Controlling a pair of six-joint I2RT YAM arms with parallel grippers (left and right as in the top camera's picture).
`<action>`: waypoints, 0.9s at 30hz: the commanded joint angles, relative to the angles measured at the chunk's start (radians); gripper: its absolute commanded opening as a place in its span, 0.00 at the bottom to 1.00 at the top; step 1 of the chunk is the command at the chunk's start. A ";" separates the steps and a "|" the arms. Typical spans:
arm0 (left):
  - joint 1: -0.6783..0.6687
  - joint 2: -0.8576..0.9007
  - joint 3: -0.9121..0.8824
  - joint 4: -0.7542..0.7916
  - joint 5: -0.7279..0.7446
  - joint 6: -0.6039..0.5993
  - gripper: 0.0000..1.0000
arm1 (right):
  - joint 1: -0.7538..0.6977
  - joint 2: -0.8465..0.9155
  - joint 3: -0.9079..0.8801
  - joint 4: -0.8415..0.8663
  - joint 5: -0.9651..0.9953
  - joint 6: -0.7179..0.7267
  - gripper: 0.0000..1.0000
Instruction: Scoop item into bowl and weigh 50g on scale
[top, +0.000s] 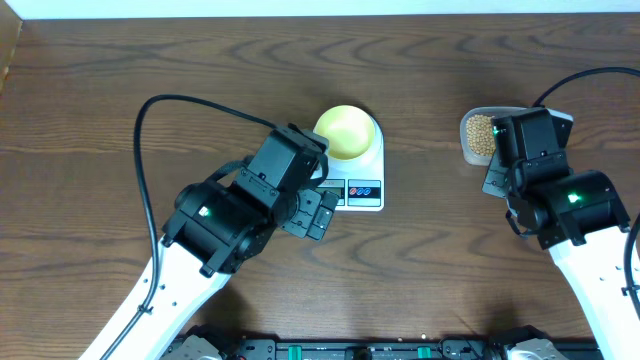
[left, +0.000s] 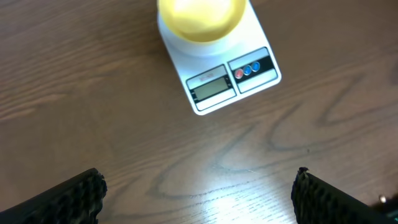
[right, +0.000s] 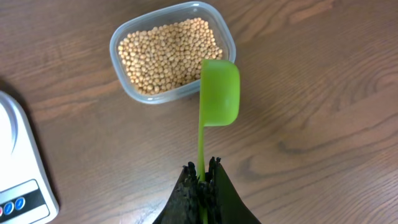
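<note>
While the left arm (top: 215, 225) leans in from the near-left corner toward the scale (top: 362, 180), its wrist camera looks down across the tabletop (top: 200, 60) at the scale's display edge. The left end effector (left: 199, 183) stands wide open and holds nothing. One ribbed black finger (left: 74, 199) shows at each lower corner of the wrist view, with bare wood between them. From overhead it sits just beside the scale's near-left corner, though it hangs well above the scale. The bowl (left: 200, 17) rests on the far half of the scale, its inside a plain pale yellow.

The right arm (top: 570, 205) comes up from the near right and bends over the clear tub (right: 124, 37), well apart from the scale. The right end effector (right: 204, 174) is clamped on the thin handle of a green scoop (right: 219, 93), which points straight away from the wrist. The scoop's head overlaps the tub's right-hand rim, but whether it rests on the rim or hangs above it is not clear. The beans (right: 168, 53) lie in the tub in an even layer.

On the scale, the grey display (left: 211, 86) is too faint to read. Beside it a black panel (left: 254, 67) carries one red dot and two blue ones, and any lettering there is too small to make out.
</note>
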 joint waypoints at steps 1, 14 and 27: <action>0.004 0.006 0.021 -0.010 0.094 0.053 0.98 | -0.031 0.014 0.014 0.010 0.040 -0.004 0.01; 0.003 0.006 0.021 -0.028 0.169 0.052 0.98 | -0.127 0.053 0.014 0.033 0.050 -0.011 0.01; 0.003 0.006 0.021 -0.029 0.169 0.052 0.98 | -0.148 0.062 0.013 0.031 0.049 -0.050 0.01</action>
